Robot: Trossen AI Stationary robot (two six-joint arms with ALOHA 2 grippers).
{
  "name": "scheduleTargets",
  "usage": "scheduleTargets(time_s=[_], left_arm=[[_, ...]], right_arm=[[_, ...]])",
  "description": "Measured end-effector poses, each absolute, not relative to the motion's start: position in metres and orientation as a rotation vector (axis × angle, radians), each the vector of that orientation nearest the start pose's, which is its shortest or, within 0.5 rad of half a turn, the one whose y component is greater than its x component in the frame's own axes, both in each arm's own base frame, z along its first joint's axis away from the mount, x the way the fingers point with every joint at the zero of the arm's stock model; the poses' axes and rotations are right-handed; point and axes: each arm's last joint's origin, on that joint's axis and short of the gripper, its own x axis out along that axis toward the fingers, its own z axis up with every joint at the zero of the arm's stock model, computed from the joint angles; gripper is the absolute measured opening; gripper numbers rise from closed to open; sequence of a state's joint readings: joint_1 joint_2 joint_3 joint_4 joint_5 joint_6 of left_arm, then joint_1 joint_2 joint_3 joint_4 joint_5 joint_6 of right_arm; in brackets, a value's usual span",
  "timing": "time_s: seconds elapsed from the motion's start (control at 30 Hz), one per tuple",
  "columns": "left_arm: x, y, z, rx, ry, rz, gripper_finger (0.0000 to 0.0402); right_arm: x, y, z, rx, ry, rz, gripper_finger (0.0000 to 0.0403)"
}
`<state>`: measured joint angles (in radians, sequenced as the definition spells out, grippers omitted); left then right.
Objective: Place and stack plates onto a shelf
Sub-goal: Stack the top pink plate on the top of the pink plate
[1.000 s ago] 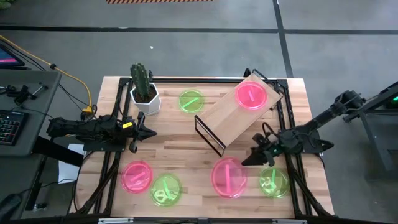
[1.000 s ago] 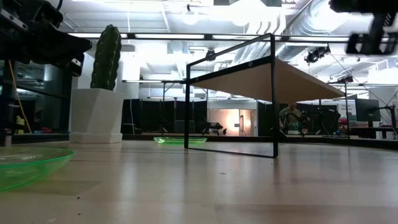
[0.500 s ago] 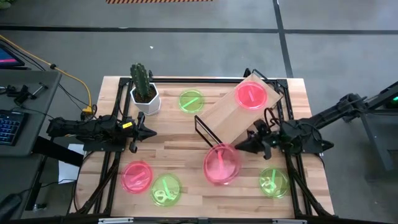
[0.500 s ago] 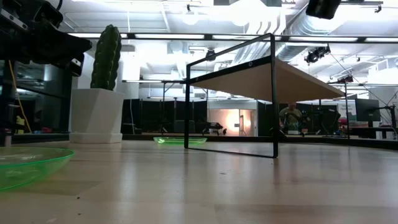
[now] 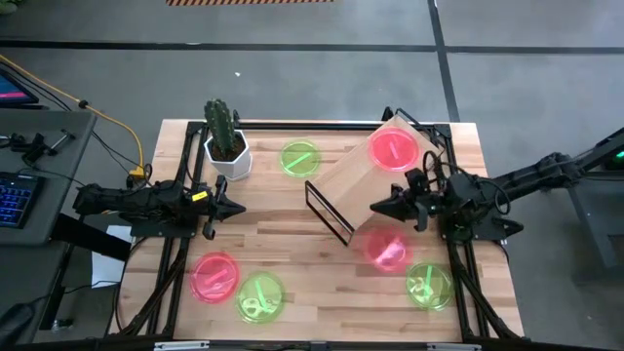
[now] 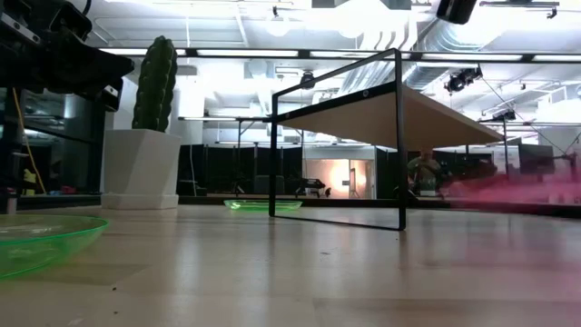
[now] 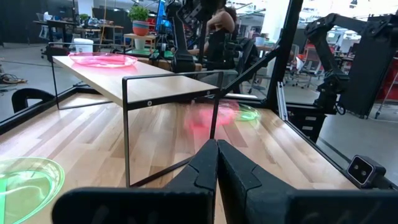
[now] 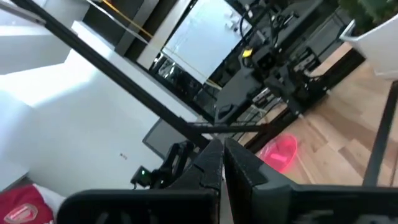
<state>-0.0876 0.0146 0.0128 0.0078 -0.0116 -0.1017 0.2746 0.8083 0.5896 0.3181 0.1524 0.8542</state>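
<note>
Right gripper, fingers closed and empty, hovers beside the shelf. A blurred pink plate moves at its 6 o'clock. Left gripper closed, empty, at table's 9 o'clock.

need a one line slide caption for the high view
Right gripper shut beside the shelf, a blurred pink plate below it; left gripper waits shut.
</note>
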Motion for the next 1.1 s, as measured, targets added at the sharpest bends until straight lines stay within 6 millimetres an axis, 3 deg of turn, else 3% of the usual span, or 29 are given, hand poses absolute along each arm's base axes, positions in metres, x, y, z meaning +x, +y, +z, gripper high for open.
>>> scheduleTargets(time_s=[0.17,0.53,1.1], left_arm=[[0.097,-0.008,0.168,-0.102,-0.003,-0.076,0.0001],[0.097,-0.008,0.168,-0.102,-0.002,-0.076,0.0001],[0.097,-0.008,0.168,-0.102,-0.002,-0.076,0.0001]], right_arm=[[0.174,0.041,0.309,0.842,-0.018,0.125,0.0],[0.16,0.043,0.29,0.905,0.23,0.088,0.0],[0.126,0.073,0.242,1.049,0.844,-0.081,0.0]])
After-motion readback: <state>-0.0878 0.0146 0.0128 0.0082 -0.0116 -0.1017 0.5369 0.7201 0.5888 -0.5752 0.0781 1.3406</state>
